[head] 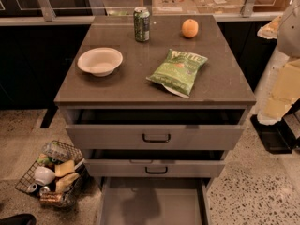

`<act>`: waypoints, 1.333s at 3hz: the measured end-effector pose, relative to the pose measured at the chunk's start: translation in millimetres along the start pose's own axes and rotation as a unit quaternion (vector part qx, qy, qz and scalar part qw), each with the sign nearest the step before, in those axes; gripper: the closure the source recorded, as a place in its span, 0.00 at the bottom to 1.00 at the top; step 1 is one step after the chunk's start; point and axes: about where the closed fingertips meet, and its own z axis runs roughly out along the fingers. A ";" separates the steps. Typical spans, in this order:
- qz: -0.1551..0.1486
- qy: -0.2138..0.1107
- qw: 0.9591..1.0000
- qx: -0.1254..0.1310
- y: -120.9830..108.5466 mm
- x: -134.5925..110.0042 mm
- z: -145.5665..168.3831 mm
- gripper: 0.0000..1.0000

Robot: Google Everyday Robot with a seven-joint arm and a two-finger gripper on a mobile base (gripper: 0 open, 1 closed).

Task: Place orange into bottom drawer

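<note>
Sitting at the back right of the cabinet top [140, 86], the orange [190, 28] was not yet picked up, so the whole task was left. The bottom drawer [152, 205] stood open and bare; the white bowl [100, 61] held nothing; the wire basket [23, 182] held cans and snacks. The gripper [281, 95] hung off the cabinet's right side, its state impossible to tell

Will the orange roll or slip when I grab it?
Round on the flat countertop, the orange will likely roll if nudged. Its matte skin probably grips well. Gripper partly in view at right, its state impossible to tell.
</note>
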 end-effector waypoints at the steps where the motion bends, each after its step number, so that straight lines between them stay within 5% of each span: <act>1: 0.000 0.000 1.000 0.000 0.0 0.0 -0.1 0.00; 2: 0.021 -0.004 0.999 0.024 -12.7 8.9 -5.3 0.00; 3: 0.048 -0.029 0.994 0.097 -73.1 39.4 -15.5 0.00; 4: 0.071 -0.088 0.980 0.165 -144.5 59.0 -17.5 0.00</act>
